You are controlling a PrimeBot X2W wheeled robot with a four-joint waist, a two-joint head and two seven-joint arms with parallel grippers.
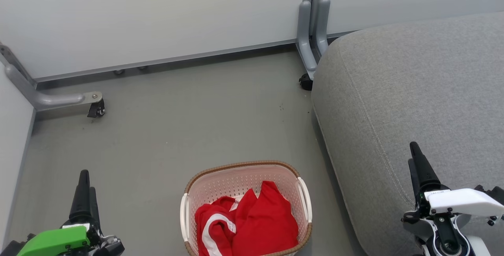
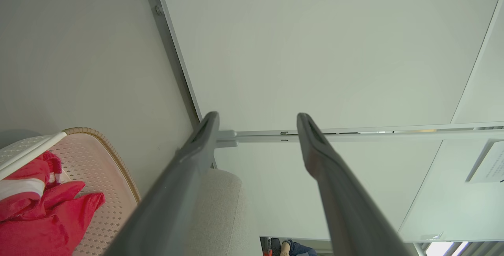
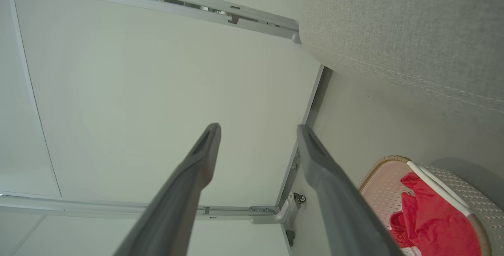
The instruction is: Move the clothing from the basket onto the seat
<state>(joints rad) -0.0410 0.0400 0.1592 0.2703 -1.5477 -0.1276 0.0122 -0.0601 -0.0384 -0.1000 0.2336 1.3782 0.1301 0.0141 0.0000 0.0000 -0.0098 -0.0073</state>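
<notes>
Seat (image 1: 413, 90): grey cushion on the right, just beside the basket.
Floor (image 1: 165, 130): grey, with the basket standing on it.
Basket (image 1: 241, 166): low in the head view, between the two grippers.
Clothing (image 1: 252, 224): red with white stripes, heaped inside the basket, apart from both grippers.
Left gripper (image 1: 87, 182): fingers spread wide and empty, well to the left of the clothing.
Right gripper (image 1: 412, 153): fingers spread wide and empty, seen against the seat, to the right of the clothing.
</notes>
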